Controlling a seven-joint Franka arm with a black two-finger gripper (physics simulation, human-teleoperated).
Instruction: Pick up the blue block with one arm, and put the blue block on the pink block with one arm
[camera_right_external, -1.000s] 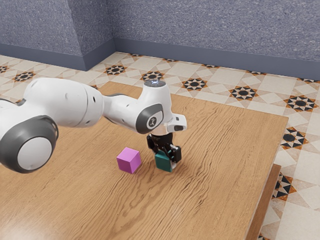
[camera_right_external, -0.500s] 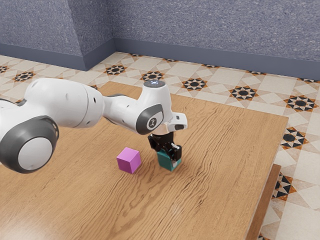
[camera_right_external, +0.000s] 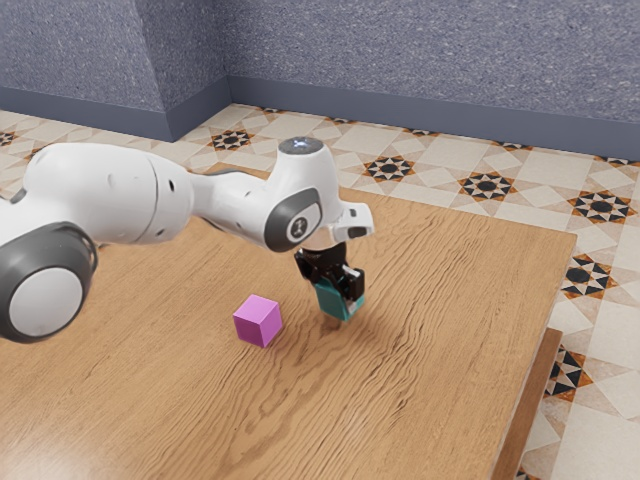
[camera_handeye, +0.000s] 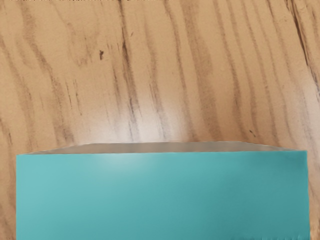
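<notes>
**Clerk:** State of the tool?

**Inspector:** The gripper (camera_right_external: 333, 287) points downward. Its black fingers (camera_right_external: 351, 284) are drawn close and clamp the blue block (camera_right_external: 331, 304) from two sides.

**Clerk:** Position of that block?

**Inspector:** It is clear of the table (camera_right_external: 450, 330), hanging a little above the wood. A small shadow lies on the boards just beneath it. In the wrist view the blue block (camera_handeye: 160, 197) sits directly under the hand, with the table (camera_handeye: 150, 75) and its grain beyond.

**Clerk:** Surroundings and obstructions?

**Inspector:** The pink block (camera_right_external: 258, 320) rests flat on the table, near the held block and toward the exterior view's left. The two are apart, with bare wood between them. The pink block's top face is open to view. The white arm (camera_right_external: 150, 210) enters from the exterior view's left and passes above and behind the pink block without touching it. Patterned floor (camera_right_external: 480, 165) and a grey wall (camera_right_external: 400, 50) lie past the table.

**Clerk:** Anything obscured?

**Inspector:** The fingers cover the blue block's upper part, so the exact contact lines cannot be read. In the wrist view the block runs off the picture's edge. The arm's base and the table's near side are cut off in the exterior view.
</notes>
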